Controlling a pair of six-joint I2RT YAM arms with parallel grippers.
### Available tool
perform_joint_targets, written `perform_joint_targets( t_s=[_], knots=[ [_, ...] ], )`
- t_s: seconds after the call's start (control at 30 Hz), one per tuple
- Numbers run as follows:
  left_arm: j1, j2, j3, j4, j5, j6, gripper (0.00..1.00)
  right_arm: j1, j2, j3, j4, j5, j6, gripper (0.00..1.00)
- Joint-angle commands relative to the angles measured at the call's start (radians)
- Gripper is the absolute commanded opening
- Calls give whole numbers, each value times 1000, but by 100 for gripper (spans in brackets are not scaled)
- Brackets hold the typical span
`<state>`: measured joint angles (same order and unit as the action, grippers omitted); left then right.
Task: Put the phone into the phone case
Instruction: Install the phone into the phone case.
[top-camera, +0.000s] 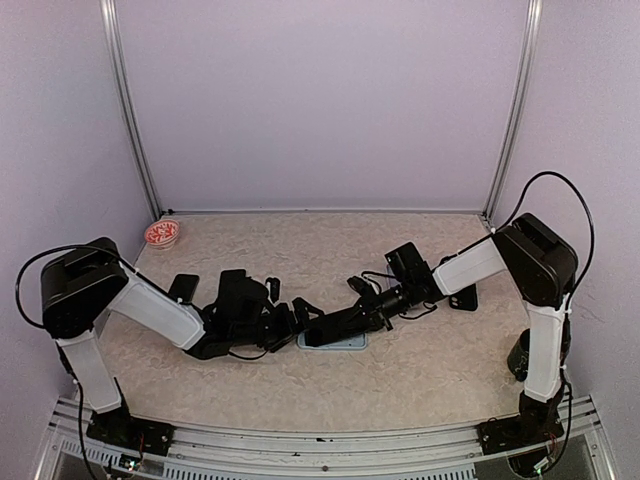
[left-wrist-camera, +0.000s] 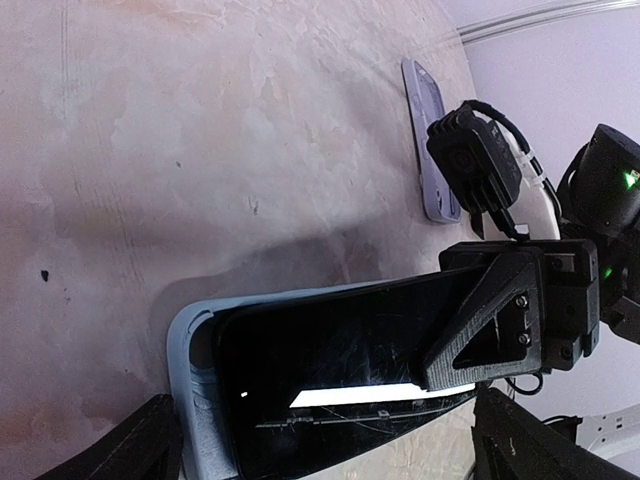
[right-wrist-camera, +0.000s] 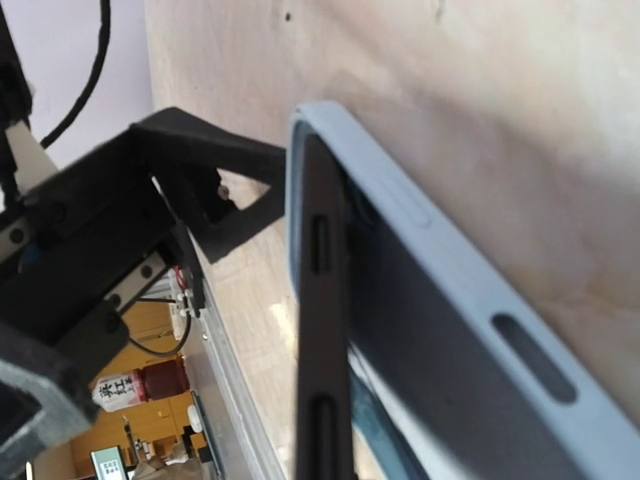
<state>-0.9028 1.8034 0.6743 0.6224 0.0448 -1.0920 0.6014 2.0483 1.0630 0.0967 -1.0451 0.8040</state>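
Phone (left-wrist-camera: 340, 370), lower frame: left end laid in pale-blue case (left-wrist-camera: 195, 400), bottom edge cut off; clamped by narrowed right gripper (top-camera: 322, 330); left gripper (top-camera: 298, 318) spread wide, fingertips cropped

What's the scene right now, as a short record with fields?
phone: partly in the case, one long side looks raised above the rim
phone case: light blue, lying on the table
right pincer: shut, apparently gripping the phone's end
left pincer: open, flanking the case's end

Phone case (top-camera: 345, 342) (pale blue) on table (top-camera: 420, 375)
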Motion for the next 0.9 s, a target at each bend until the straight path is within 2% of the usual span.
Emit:
perform_joint_targets(
  t_s=[0.0,0.23,0.87],
  knots=[
    [-25,-2,-3,32,-28,-20,99,23,40,-31,7,4,39,1],
    [-61,-4,0,37,-70,-44,99,26,53,-108,166,-9,164,1],
    [-87,34,27,60,-51,-63,99,47,122,-107,317,-14,293,2]
  ],
)
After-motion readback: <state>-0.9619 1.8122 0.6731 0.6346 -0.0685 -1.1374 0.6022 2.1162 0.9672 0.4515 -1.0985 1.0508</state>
